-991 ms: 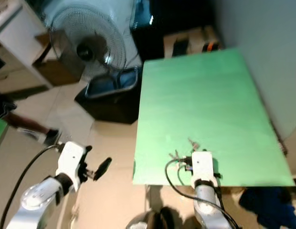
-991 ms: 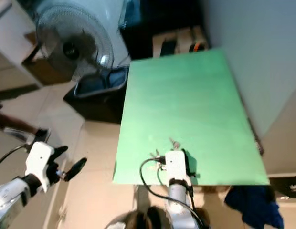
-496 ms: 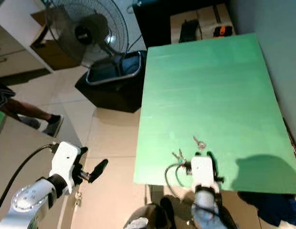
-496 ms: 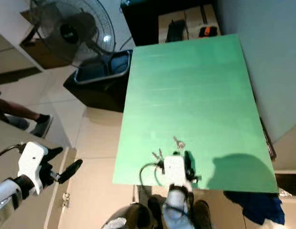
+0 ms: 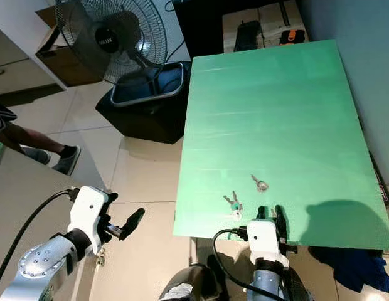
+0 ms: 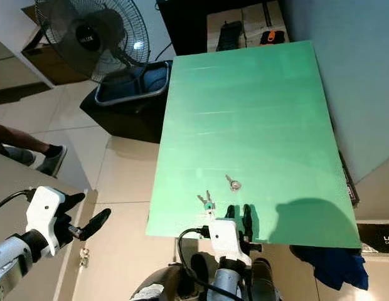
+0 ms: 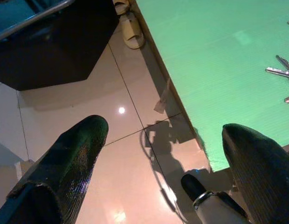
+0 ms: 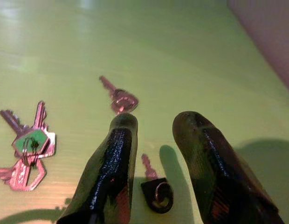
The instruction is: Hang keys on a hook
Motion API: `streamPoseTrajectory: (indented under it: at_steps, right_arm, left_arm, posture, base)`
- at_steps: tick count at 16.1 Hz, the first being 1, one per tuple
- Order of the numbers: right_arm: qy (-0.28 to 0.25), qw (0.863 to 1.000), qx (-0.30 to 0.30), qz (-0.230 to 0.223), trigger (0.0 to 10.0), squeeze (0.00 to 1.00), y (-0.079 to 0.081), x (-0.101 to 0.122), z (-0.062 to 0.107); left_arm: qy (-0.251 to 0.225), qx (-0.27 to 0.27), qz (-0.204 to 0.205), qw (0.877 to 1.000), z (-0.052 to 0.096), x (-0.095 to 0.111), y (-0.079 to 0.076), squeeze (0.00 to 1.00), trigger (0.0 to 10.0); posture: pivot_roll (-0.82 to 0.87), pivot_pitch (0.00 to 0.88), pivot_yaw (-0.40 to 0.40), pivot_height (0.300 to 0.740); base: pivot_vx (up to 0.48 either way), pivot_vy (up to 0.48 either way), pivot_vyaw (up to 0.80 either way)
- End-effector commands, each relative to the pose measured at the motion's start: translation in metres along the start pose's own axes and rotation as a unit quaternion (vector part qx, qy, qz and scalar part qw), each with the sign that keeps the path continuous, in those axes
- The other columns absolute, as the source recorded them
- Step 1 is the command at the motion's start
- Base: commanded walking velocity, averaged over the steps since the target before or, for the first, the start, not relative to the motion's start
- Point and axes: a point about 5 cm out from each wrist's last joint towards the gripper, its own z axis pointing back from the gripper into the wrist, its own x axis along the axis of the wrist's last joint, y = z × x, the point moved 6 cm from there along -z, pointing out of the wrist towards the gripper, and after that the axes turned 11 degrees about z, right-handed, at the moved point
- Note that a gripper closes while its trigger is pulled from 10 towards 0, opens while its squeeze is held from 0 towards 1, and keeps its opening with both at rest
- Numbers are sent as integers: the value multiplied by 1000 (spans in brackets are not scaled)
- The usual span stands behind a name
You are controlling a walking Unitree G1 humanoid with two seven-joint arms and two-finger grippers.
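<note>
At far left a person's leg (image 5: 28, 145) and shoe are seen on the tiled floor (image 5: 144, 182). The left gripper (image 5: 122, 227) is held out over that floor, beside the near left edge of the tabletop (image 5: 270, 113), its fingers (image 7: 70, 154) spread wide with nothing between them. Behind it a fan (image 5: 113, 37) is seen above a dark bin (image 5: 147, 103).

On the green tabletop, near its front edge, a key bunch (image 5: 233, 204) with a green tag is laid flat. Just to its right and a little farther back, a single key (image 5: 259, 184) is seen, apart from the bunch. In the right wrist view a third key (image 8: 155, 186) with a dark head and a ring is made out, lying on the tabletop in the gap between the right gripper's fingers (image 8: 112, 168). The right gripper (image 5: 270, 213) is placed at the front edge, fingers parted slightly and closed on nothing. A shadow is cast on the tabletop at right, and blue cloth (image 5: 354, 266) is seen on the floor below.
</note>
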Motion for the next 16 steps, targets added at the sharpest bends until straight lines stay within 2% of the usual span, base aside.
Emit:
streamPoseTrajectory:
  at_steps: [1, 4, 9, 12, 16]
  right_arm:
    - [16, 999, 15, -41, 10000, 0, 22, 12, 17]
    - [20, 999, 14, -34, 10000, 0, 22, 9, 16]
    - [29, 999, -22, -11, 10000, 0, 12, 3, 14]
    - [53, 997, -51, 17, 10000, 0, 4, -10, 24]
    - [66, 996, -55, 22, 10000, 0, 3, -17, 27]
  left_arm:
    - [11, 7, 0, 1000, 4, -4, 2, 0, 10000]
    - [14, 6, -5, 1000, 8, -1, 5, 0, 10000]
    - [28, 8, -13, 999, 18, -1, 11, 0, 10000]
    - [29, 3, -14, 999, 16, 0, 9, 0, 10000]
    - [32, -4, -14, 999, 17, 1, 7, 0, 10000]
  posture:
    - [-54, 284, 322, 740]
    - [-35, 306, 347, 740]
    - [-17, 325, 370, 740]
    - [-25, 320, 375, 740]
    - [-30, 335, 384, 740]
  base:
    - [0, 0, 0]
    - [0, 0, 0]
    - [0, 0, 0]
    - [0, 0, 0]
    - [0, 0, 0]
